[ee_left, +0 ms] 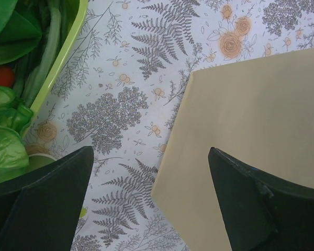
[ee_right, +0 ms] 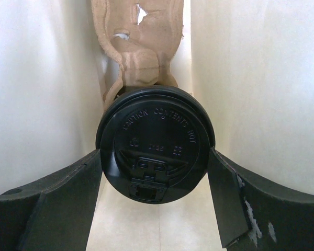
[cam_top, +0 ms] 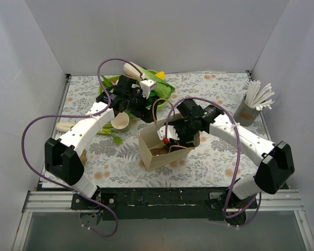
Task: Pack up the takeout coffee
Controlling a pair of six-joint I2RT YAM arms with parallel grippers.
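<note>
While the takeout coffee (ee_right: 156,151) is enclosed by the paper bag (cam_top: 156,152) near the middle of the tabletop (cam_top: 120,163), its sides are pinched by the right end effector (ee_right: 155,170). The left end effector (ee_left: 150,157) is held spread above the tabletop, just beside the bag.

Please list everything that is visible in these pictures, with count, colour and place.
takeout coffee: one, black lid, inside the bag
paper bag: one, tan, table centre
lidless cup: one, green, upright, left of the bag
cup of straws: one, grey, white straws, back right
tray of greens: one, green, back centre
left gripper: one, black, open, behind the bag
right gripper: one, black, around the coffee, inside the bag
</note>
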